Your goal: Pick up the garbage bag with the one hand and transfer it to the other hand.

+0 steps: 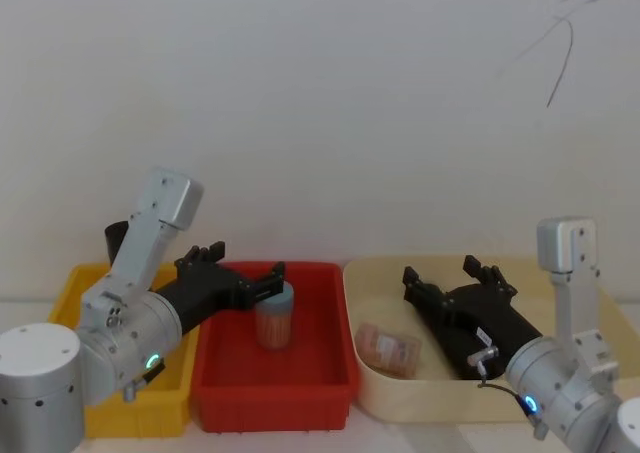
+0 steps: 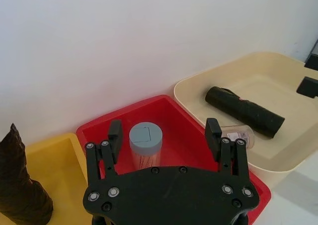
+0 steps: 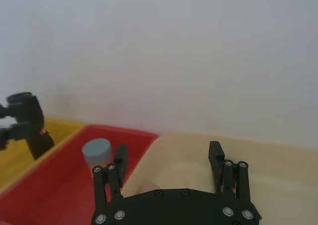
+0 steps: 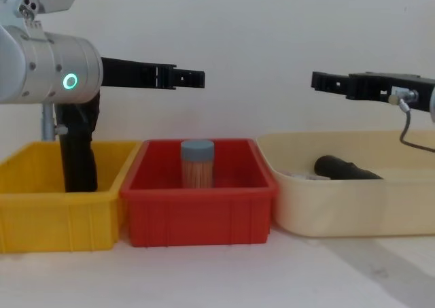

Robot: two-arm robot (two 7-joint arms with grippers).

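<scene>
The left gripper [image 4: 194, 79], on the green-ringed arm, hung with fingers spread and empty above the red bin [image 4: 198, 221], over a grey-lidded jar of wooden sticks [image 4: 197, 163] standing inside. The right gripper [image 4: 321, 81], on the blue-ringed arm, was also spread and empty, held high above the cream tray [image 4: 353, 206]. The garbage bag [image 2: 244, 111], a smooth black roll with a small red sticker, lay on its side in that tray beside a clear packet [image 1: 388, 349]. A taller rumpled black roll [image 4: 79, 160] stood upright in the yellow bin [image 4: 58, 221].
</scene>
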